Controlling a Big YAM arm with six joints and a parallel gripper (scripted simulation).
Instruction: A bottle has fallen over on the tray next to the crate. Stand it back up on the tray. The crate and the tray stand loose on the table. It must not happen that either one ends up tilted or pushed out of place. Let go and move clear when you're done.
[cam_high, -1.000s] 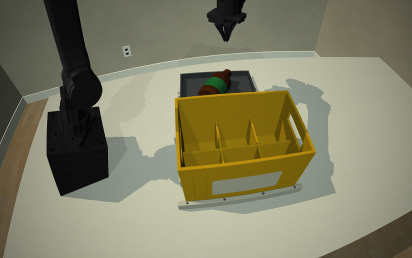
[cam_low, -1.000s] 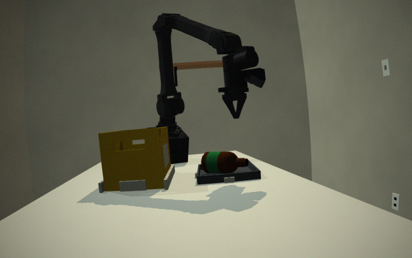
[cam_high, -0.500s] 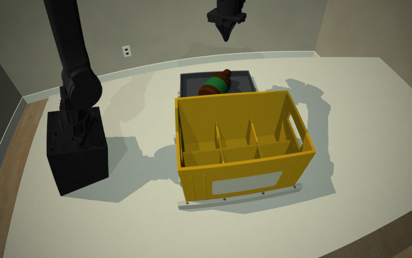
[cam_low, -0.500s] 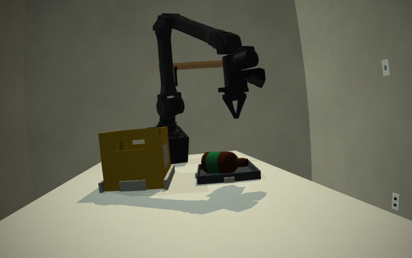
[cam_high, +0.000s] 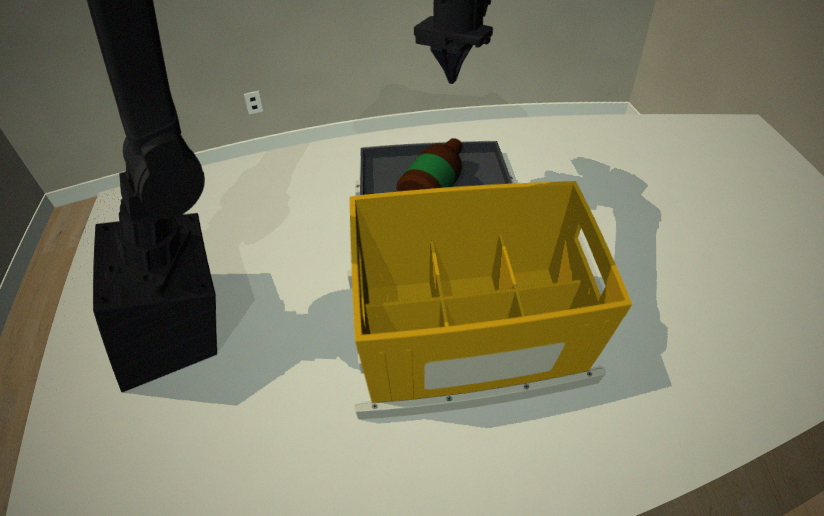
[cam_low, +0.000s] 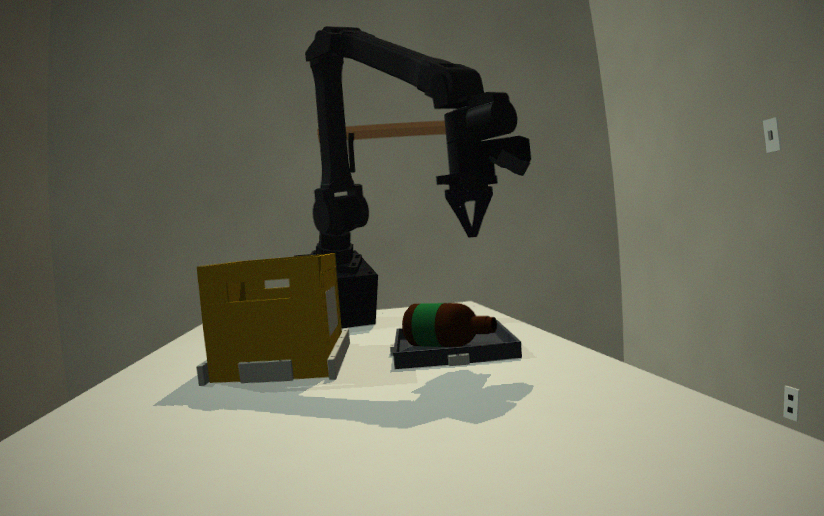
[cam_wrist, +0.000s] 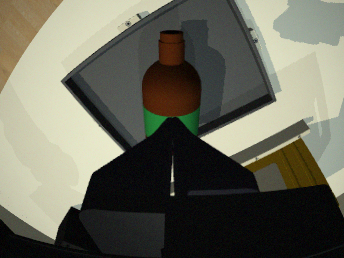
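Observation:
A brown bottle (cam_high: 430, 165) with a green label lies on its side on the dark grey tray, behind the yellow crate (cam_high: 480, 285). It also shows in the exterior view (cam_low: 446, 325) and in the wrist view (cam_wrist: 171, 87), its neck pointing away from the crate. My gripper (cam_high: 451, 74) hangs high above the tray, pointing down, its fingers shut with nothing between them. In the exterior view the gripper (cam_low: 470, 230) is well above the bottle. In the wrist view the closed fingertips overlap the bottle's label.
The yellow crate (cam_low: 267, 316) has inner dividers and stands on grey rails next to the tray (cam_low: 456, 349). The arm's black base (cam_high: 152, 297) stands at the table's left. A pale baseboard runs along the wall beyond the table's far edge.

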